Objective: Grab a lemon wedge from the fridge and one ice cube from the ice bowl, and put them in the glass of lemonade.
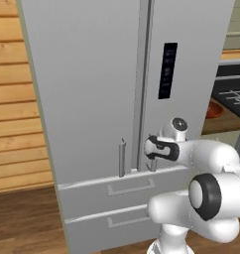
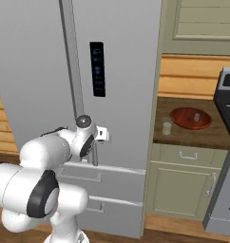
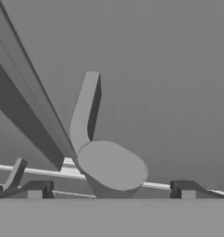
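Observation:
The grey fridge (image 1: 92, 89) (image 2: 121, 71) stands with both doors shut, so the lemon wedge is hidden. My gripper (image 1: 152, 150) (image 2: 97, 142) (image 3: 111, 190) is open at the upper end of the right door's bar handle (image 3: 109, 166), which sits between the two spread fingertips (image 3: 40, 189); I cannot tell if they touch it. On the counter to the right, the reddish-brown ice bowl (image 2: 177, 116) holds a pale ice cube (image 2: 196, 117). The small glass of lemonade (image 2: 167, 126) stands just left of the bowl.
The left door's handle (image 1: 122, 158) hangs beside the gap between the doors. Two fridge drawers (image 1: 127, 188) lie just below my hand. A dark stove (image 2: 227, 109) borders the counter on the right, with beige cabinets (image 2: 183, 182) below and a wood-plank wall (image 1: 15, 99) to the left.

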